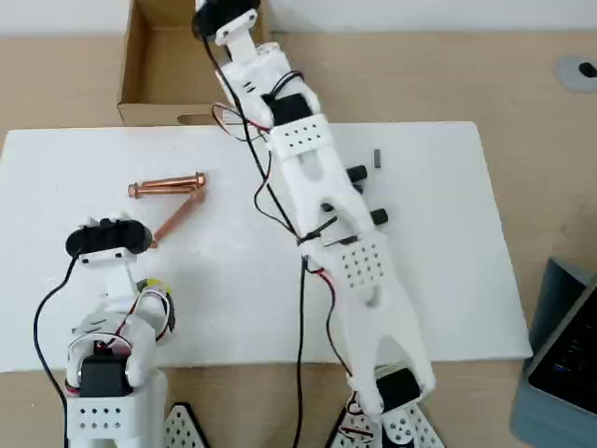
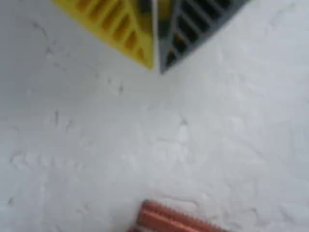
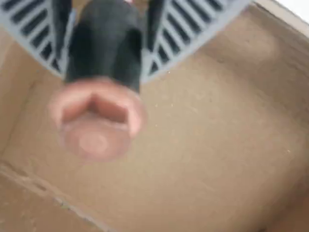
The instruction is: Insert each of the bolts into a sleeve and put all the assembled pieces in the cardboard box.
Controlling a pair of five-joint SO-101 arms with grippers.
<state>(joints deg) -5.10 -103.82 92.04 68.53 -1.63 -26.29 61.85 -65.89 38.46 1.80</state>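
Note:
My right gripper is shut on an assembled piece, a black sleeve with a copper bolt head sticking out of it, held over the floor of the cardboard box. In the high view that arm stretches across the white mat to the box. Three loose copper bolts lie on the mat's left part. My left gripper is shut with nothing in it, just above the mat, near the threaded end of one bolt. Black sleeves lie beside the right arm.
A white mat covers the wooden table. A small dark piece lies near the mat's far right. A grey case stands at the right edge. The left arm's wrist hangs over the mat's left front.

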